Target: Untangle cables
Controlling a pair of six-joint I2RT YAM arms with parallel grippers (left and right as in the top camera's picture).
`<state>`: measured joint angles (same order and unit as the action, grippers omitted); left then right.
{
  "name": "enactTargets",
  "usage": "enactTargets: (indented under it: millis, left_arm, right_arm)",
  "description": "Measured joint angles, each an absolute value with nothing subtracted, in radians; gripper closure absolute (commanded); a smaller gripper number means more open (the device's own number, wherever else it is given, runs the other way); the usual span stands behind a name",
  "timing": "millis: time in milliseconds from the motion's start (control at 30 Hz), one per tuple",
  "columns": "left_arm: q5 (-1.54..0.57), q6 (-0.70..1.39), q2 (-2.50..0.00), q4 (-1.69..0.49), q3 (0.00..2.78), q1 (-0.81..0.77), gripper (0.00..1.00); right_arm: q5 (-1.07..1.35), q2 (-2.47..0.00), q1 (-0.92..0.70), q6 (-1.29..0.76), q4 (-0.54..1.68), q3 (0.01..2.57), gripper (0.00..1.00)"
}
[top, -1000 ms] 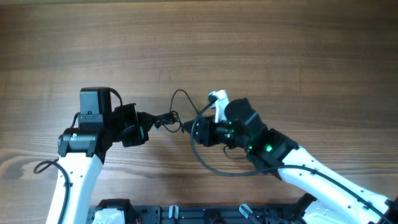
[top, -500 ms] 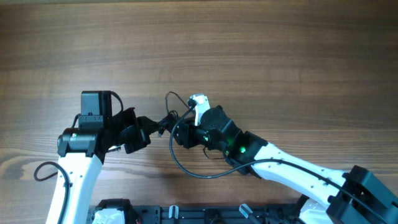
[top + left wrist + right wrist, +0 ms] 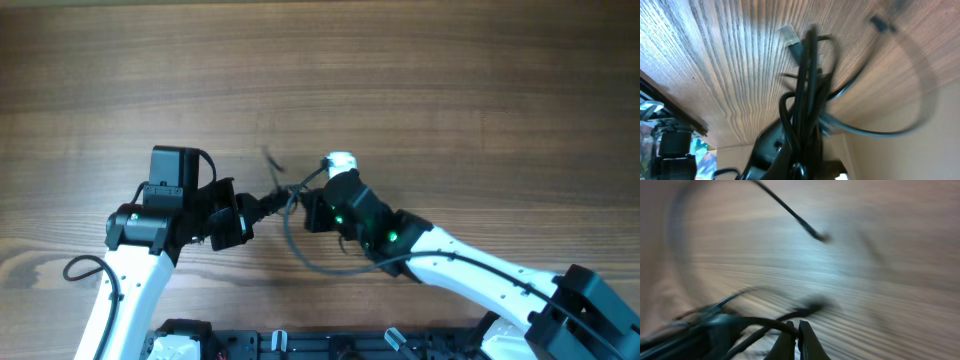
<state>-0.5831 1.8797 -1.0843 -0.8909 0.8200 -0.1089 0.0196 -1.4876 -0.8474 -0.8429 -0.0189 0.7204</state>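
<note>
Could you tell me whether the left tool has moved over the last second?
Yes. Against the fixed black rail at the bottom edge of the overhead view, the left tool has shifted right, toward the right tool.

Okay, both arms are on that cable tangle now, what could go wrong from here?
1. The left end effector and right end effector are both shut on the cables, close together; pulling apart might tighten the tangle rather than free it.
2. The right one seems to pinch only one thin strand, which could slip out.
</note>
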Motion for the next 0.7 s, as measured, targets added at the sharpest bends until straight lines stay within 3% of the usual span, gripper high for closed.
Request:
enactTargets:
  millis: [267,300,367,400,533,633,700]
  left_arm:
    - [-0.569,1.765,-1.084,-0.825,0.82,-0.062,0.96]
    - [-0.556,1.758,-1.084,-0.824,0.82,-0.062,0.96]
    - [-0.543,1.752,-1.084,-0.824,0.82,-0.062,0.96]
    - [-0.529,1.748,-1.084,-0.823,0.82,-0.062,0.96]
    - [-0.494,1.747,-1.084,-0.822,0.82,-0.051,0.96]
    - [-0.49,1.748,-1.084,-0.822,0.82,-0.051,0.96]
    - [-0.487,1.757,-1.084,-0.823,0.82,-0.051,0.96]
  right_arm:
    - [0.105,-1.446,-0.706,-0.736,0.227,0.724,0.96]
    - [0.108,-1.429,-0.698,-0.723,0.258,0.724,0.87]
    - [0.121,-1.391,-0.68,-0.683,0.289,0.724,0.46]
    - [0.137,-1.369,-0.667,-0.664,0.295,0.724,0.42]
    - [0.261,-1.304,-0.651,-0.597,0.257,0.722,0.43]
    - [0.39,-1.279,-0.652,-0.643,0.162,0.722,0.6]
    - [0.455,-1.279,-0.663,-0.699,0.101,0.722,0.63]
